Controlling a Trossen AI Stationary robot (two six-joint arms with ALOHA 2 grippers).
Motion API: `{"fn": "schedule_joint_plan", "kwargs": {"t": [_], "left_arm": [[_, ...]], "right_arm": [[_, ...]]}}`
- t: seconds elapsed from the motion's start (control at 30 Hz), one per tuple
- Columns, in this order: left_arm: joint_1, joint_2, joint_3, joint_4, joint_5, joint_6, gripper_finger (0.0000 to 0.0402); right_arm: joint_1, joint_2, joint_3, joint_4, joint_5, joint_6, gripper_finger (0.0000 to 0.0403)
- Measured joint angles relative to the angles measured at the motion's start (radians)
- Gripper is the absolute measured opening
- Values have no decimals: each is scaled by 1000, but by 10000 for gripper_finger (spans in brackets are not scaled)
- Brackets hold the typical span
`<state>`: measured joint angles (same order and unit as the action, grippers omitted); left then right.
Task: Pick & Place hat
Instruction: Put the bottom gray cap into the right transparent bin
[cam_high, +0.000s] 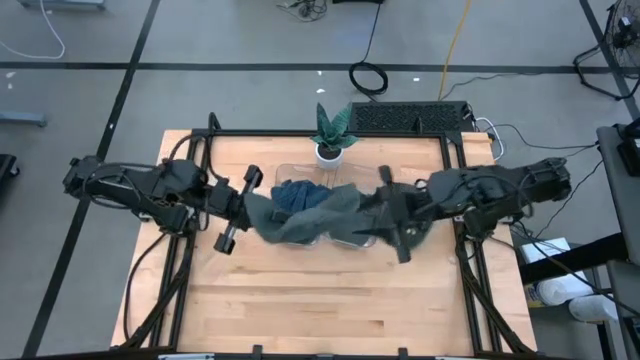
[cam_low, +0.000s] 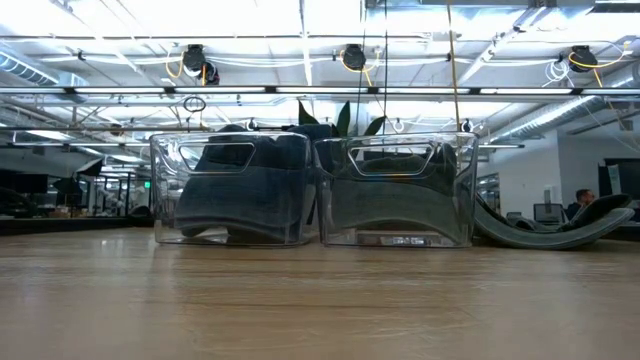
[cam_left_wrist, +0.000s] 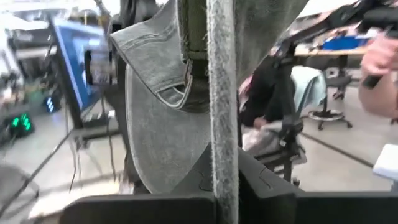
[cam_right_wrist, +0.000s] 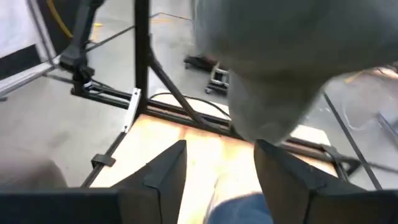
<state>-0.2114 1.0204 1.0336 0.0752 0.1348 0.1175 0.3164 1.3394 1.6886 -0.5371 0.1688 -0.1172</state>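
Grey hat (cam_high: 305, 215) was soft denim-like fabric with stitched seams, draped limp above two clear hard-plastic bins (cam_low: 316, 190) on the wood-grain table (cam_high: 300, 300). Blue cloth (cam_high: 297, 194) sat bunched in the bin below it. Left gripper (cam_high: 248, 208), at the hat's left edge, was clamped on the fabric. Right gripper (cam_right_wrist: 217, 168), at the hat's right edge, had its jaws apart; probably not pinching the hat, though the view is blurred.

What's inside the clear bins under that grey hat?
The left bin holds dark blue fabric, likely another hat. The grey hat, stretched between both grippers, covers the right bin from above; its contents are unclear.
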Motion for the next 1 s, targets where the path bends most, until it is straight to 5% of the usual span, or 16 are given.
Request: {"fn": "schedule_joint_plan", "kwargs": {"t": [0.47,1.0], "left_arm": [[16,-2,0,-308,-101,-182,8],[27,57,0,-251,-134,-255,8]], "right_arm": [[0,-69,0,-29,43,46,177],[-1,29,0,43,45,-32,172]]}}
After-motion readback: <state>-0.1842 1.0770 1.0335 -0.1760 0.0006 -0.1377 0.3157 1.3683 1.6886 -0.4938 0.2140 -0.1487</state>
